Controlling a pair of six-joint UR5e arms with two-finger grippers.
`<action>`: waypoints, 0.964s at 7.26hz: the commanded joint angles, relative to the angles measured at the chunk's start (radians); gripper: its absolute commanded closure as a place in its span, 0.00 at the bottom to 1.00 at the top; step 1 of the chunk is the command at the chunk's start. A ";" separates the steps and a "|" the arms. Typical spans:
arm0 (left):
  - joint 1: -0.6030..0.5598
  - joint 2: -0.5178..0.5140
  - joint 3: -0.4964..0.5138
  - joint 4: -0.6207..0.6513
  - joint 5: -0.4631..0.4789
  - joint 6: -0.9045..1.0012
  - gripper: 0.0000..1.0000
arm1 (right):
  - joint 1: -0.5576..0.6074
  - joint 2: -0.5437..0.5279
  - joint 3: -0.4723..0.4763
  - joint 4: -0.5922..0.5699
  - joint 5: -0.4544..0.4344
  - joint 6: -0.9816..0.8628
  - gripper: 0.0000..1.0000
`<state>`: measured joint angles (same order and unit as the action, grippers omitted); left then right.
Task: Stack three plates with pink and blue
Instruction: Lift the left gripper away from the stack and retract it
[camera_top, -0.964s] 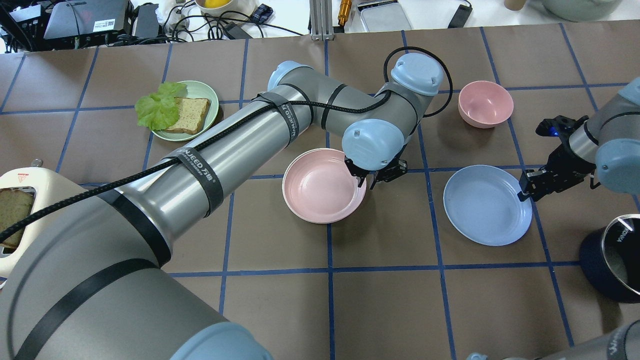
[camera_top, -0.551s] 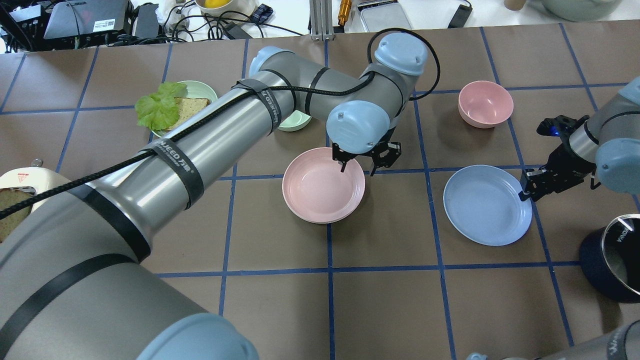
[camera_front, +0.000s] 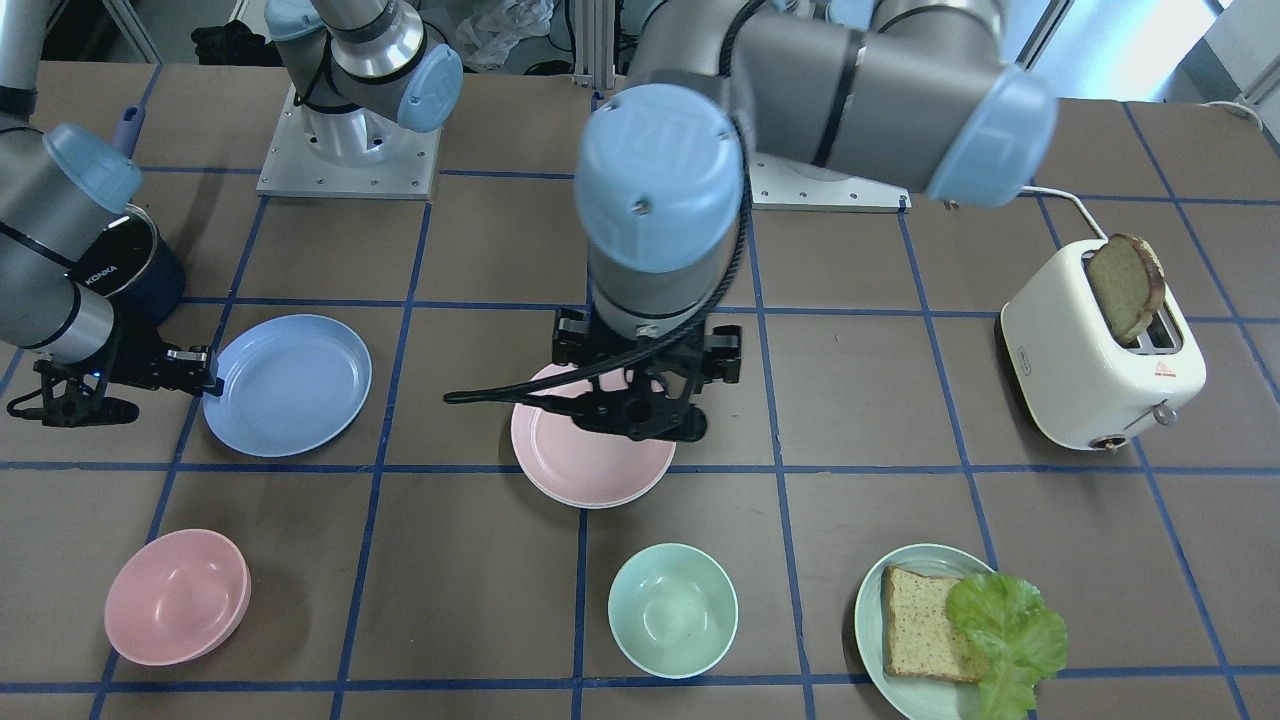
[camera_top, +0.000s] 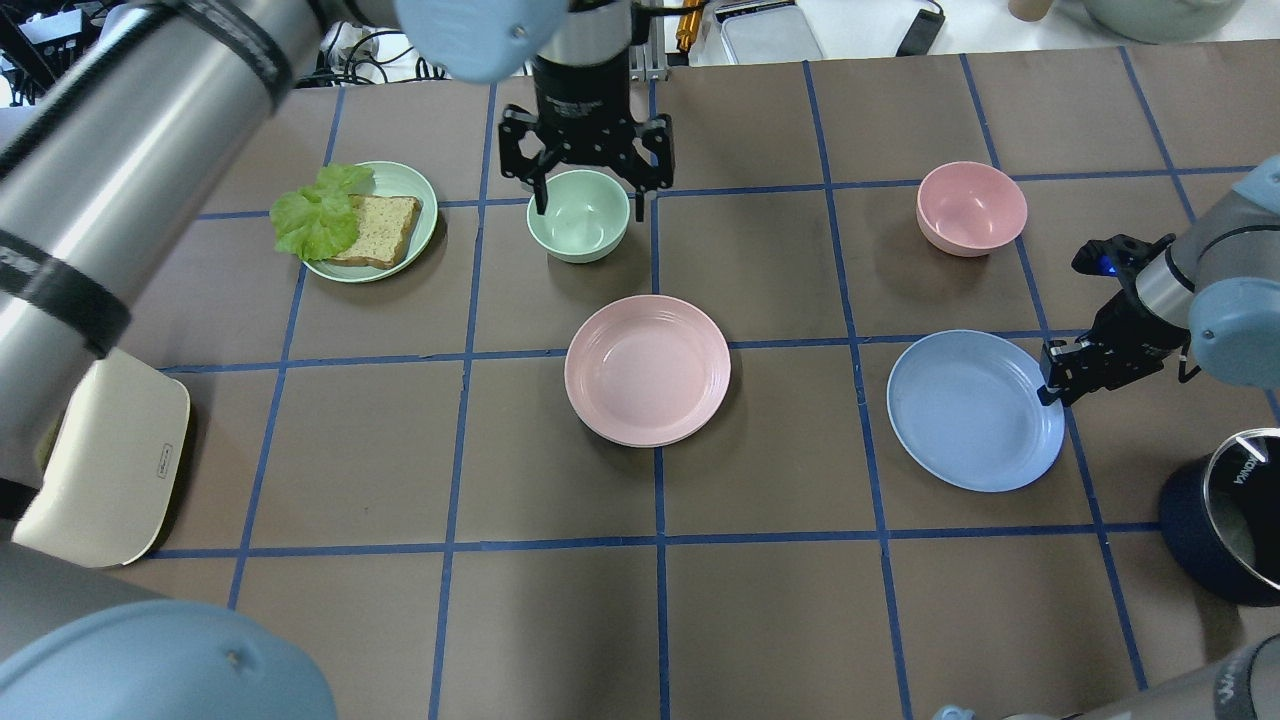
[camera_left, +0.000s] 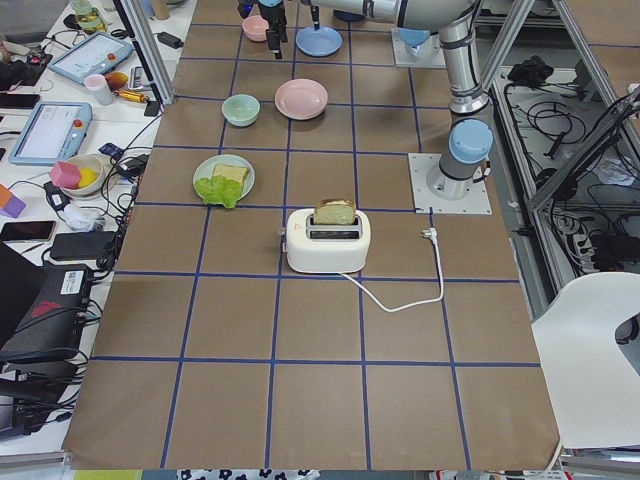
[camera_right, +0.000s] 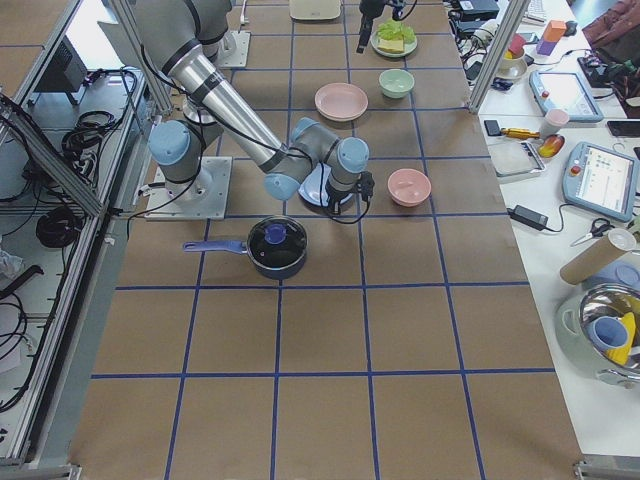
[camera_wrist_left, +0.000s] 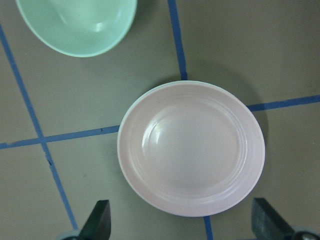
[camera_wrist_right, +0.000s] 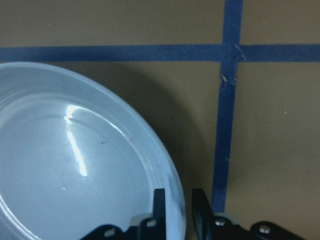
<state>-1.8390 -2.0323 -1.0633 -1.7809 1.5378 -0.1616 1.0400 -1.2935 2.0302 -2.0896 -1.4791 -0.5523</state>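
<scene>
Up off the pink plate (camera_top: 647, 370), my left jaws have pulled clear and now hang apart and empty, right jaws closing on the rim of the blue plate (camera_top: 965, 410), so blue's next I reckon.

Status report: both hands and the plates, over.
Left hand open, empty, high above pink plate. Right hand closing on rim of blue plate, flat on table. Nothing between the two plates.

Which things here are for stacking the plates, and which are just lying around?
For the job: pink plate, blue plate, left pincer, right pincer.
Just lying about: pink bowl, green bowl, bread-and-lettuce plate, toaster, pot.
</scene>
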 joint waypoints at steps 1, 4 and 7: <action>0.098 0.084 0.078 -0.095 -0.033 0.071 0.00 | 0.000 0.000 -0.001 0.000 -0.006 0.000 0.82; 0.225 0.205 0.007 -0.123 -0.034 0.192 0.00 | 0.000 0.002 -0.007 0.003 -0.012 0.002 1.00; 0.230 0.296 -0.171 -0.032 -0.033 0.185 0.00 | 0.002 -0.013 -0.013 0.014 0.000 0.003 1.00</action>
<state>-1.6126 -1.7749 -1.1687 -1.8430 1.5044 0.0203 1.0403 -1.3022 2.0191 -2.0773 -1.4844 -0.5503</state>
